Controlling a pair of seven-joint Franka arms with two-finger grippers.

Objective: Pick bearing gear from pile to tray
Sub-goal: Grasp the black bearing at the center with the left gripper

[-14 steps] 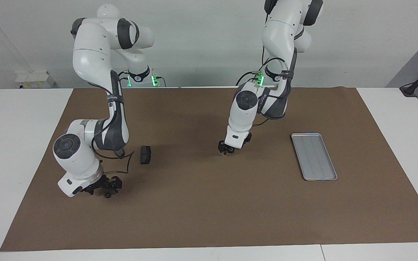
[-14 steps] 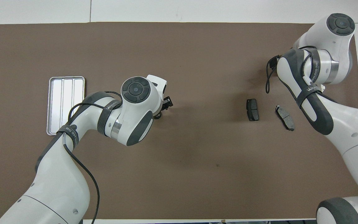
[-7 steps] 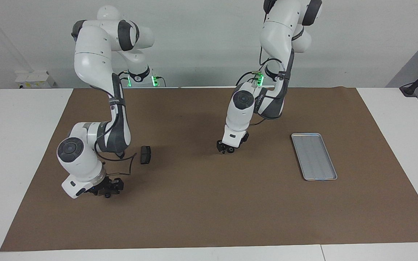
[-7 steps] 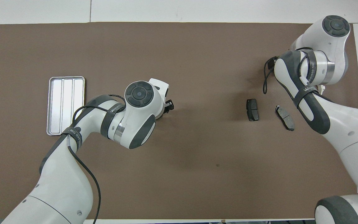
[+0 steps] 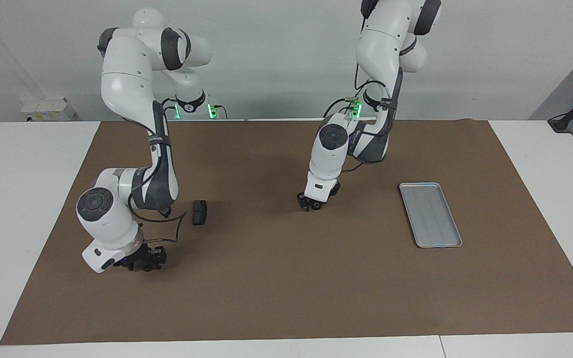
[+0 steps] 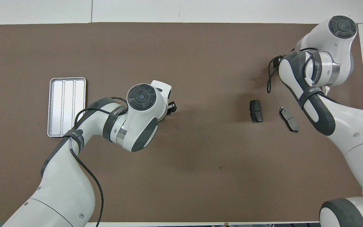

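Grippers both hang low over the mat: right gripper has barely moved; left gripper barely shifted; neither grip can be told.

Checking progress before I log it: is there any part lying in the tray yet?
No, the tray shows only its bare ridged floor in the overhead view, with both brake pads on the mat.

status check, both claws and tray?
Left claw low over mat mid-table, right claw low over mat at its own end. Tray empty. Two brake pads lie loose on mat; nothing blocking.
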